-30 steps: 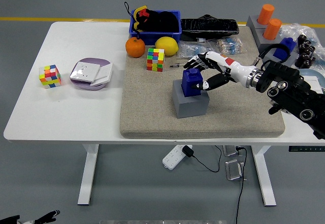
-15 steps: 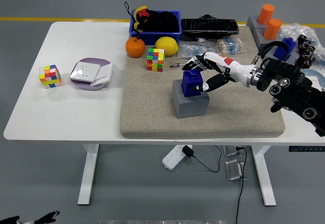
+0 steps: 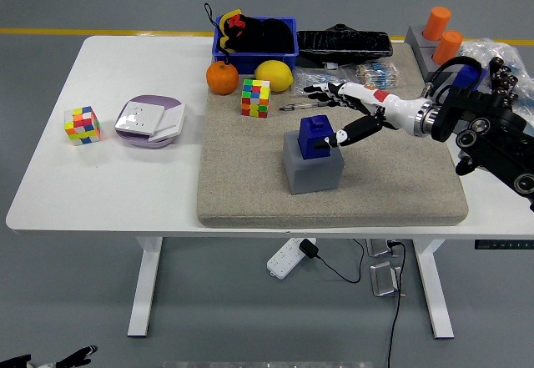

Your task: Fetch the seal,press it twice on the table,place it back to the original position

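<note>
The blue seal [image 3: 314, 135] stands upright on the grey block [image 3: 313, 168], near the middle of the beige mat [image 3: 250, 193]. The right hand [image 3: 349, 111] hovers just right of the seal, fingers [image 3: 320, 92] spread apart and holding nothing, thumb tip close to the seal's side. Behind the seal lie a cube [image 3: 255, 98], a lemon [image 3: 273, 75] and an orange [image 3: 221, 78], at the mat's far edge.

no readable text, labels or numbers on anything.
</note>
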{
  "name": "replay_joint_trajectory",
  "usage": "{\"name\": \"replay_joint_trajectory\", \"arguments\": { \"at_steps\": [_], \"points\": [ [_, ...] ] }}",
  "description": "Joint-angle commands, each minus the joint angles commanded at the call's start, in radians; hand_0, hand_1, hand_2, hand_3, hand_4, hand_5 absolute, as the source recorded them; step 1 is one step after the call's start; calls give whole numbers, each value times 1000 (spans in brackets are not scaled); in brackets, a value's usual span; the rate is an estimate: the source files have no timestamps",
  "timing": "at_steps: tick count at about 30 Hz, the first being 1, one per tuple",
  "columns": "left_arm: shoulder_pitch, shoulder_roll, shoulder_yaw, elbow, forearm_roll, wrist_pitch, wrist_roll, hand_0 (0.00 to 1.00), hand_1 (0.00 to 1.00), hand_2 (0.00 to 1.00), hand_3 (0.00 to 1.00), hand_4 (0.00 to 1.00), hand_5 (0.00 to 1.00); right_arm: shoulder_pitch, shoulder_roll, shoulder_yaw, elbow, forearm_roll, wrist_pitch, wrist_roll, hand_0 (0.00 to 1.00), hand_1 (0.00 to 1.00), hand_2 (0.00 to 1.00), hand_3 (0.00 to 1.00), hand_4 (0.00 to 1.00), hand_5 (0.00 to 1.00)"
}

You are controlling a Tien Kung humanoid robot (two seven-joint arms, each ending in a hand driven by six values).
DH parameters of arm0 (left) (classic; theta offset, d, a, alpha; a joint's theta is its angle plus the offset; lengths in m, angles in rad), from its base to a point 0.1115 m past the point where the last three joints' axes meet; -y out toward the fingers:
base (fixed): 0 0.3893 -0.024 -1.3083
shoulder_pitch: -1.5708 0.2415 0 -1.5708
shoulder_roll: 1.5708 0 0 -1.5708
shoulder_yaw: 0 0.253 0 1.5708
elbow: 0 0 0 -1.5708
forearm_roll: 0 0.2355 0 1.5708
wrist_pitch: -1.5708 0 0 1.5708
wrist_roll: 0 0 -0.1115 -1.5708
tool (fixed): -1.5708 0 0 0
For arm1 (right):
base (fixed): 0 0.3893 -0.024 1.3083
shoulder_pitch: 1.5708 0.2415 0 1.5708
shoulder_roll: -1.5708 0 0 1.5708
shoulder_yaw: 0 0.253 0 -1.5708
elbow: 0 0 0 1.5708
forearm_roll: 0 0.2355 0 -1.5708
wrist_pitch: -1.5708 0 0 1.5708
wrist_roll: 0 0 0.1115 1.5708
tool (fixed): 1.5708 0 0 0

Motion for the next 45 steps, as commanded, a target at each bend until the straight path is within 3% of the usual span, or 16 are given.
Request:
{"name": "replay_joint_trajectory", "arguments": {
  "at_steps": [6,12,15,16,18,23,30,39,45],
  "points": [
    [-1,1,-21,-2,16,1,-2,816,808,777,815,707,426,-51,-57,84,44,-40,-11,-6,998,998,987,998,998,473],
    [13,-1,-10,3,-14,2,0,816,808,776,815,706,429,-201,-182,291,100,-25,-38,-24,998,998,985,998,998,518],
    [19,-1,3,5,-25,1,2,816,808,776,815,706,429,-286,-218,412,130,-43,-43,-34,998,998,985,998,998,518],
    [20,-1,7,5,-25,1,3,816,807,777,815,706,434,-316,-224,462,139,-63,-42,-37,971,954,937,974,998,591],
    [20,0,3,5,-18,1,3,816,807,777,815,706,434,-365,-232,540,150,-109,-40,-46,971,954,937,974,998,591],
    [17,-3,-20,2,5,6,2,816,807,777,816,706,432,-481,-237,719,180,-117,-33,-72,956,941,921,958,998,570],
    [17,-2,-11,2,7,8,2,815,807,776,815,704,433,-611,-194,900,225,-51,-45,-88,946,923,905,938,998,599],
    [17,5,-8,2,13,12,3,815,806,777,815,702,432,-692,-171,1022,277,-6,-55,-102,933,910,890,903,998,619],
    [23,5,-23,13,2,12,6,815,805,775,816,702,433,-709,-178,1055,291,20,-60,-104,922,902,866,884,998,618]
  ]
}}
